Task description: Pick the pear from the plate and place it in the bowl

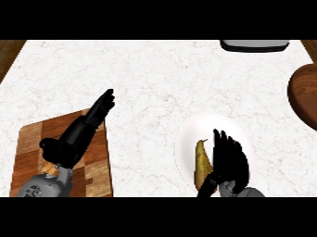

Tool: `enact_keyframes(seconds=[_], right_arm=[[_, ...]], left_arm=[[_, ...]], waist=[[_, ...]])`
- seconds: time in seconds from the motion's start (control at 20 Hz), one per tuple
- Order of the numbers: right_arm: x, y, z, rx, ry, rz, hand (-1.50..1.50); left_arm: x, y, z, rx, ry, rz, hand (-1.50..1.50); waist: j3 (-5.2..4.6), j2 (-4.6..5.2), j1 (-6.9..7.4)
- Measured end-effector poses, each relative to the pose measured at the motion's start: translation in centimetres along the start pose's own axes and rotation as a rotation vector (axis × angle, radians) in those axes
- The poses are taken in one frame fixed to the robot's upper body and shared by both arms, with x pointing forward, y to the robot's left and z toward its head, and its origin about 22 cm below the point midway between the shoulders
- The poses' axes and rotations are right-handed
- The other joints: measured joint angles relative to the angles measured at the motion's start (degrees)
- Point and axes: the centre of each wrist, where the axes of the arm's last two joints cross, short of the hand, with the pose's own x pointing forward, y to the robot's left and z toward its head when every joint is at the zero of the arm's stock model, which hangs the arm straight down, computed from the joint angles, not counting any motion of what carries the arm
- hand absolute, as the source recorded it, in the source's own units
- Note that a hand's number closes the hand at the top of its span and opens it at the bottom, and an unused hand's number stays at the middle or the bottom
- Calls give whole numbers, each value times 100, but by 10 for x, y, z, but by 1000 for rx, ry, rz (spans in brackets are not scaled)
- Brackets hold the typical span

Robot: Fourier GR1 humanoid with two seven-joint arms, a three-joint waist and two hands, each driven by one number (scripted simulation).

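The right hand (pixel 230 159) comes in from the lower edge at the right and lies over the white plate (pixel 188 139), with its fingers (pixel 224 143) straight and pointing away from the robot. It holds nothing; the fingers are not curled around anything. The pear (pixel 202 162) lies on the plate just at the left side of this hand, long and yellow-brown, with its thin stem end pointing up in the view, and the thumb seems to be near its lower end. The wooden bowl (pixel 315 99) stands at the right edge of the white marble desk (pixel 154 78), apart from the plate, and only a part of it shows. The left hand (pixel 96 113) rests open over the wooden cutting board (pixel 31 148) at the left, fingers straight and pointing to the upper right. A dark grey object (pixel 253 45) shows at the top edge.
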Motion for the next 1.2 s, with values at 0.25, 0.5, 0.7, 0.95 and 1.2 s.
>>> enact_keyframes(seconds=[0.25,0.5,0.7,0.95,1.2], right_arm=[[0,3,-5,-3,-1,-13,150],[5,5,-10,-65,-44,5,150],[7,6,-14,-109,-46,8,150],[8,-9,-32,-128,-31,0,150],[-2,-77,-94,-164,53,-54,150]], left_arm=[[-2,3,-2,-2,-8,4,0],[-4,1,-4,2,-2,8,0],[-2,3,-5,0,-1,5,0],[-5,1,-1,-2,-4,-1,0],[-1,-2,-3,-25,-15,-3,0]], waist=[[-11,-13,4],[-31,-39,8],[-37,-47,8],[-26,-38,30],[-1,45,161]])
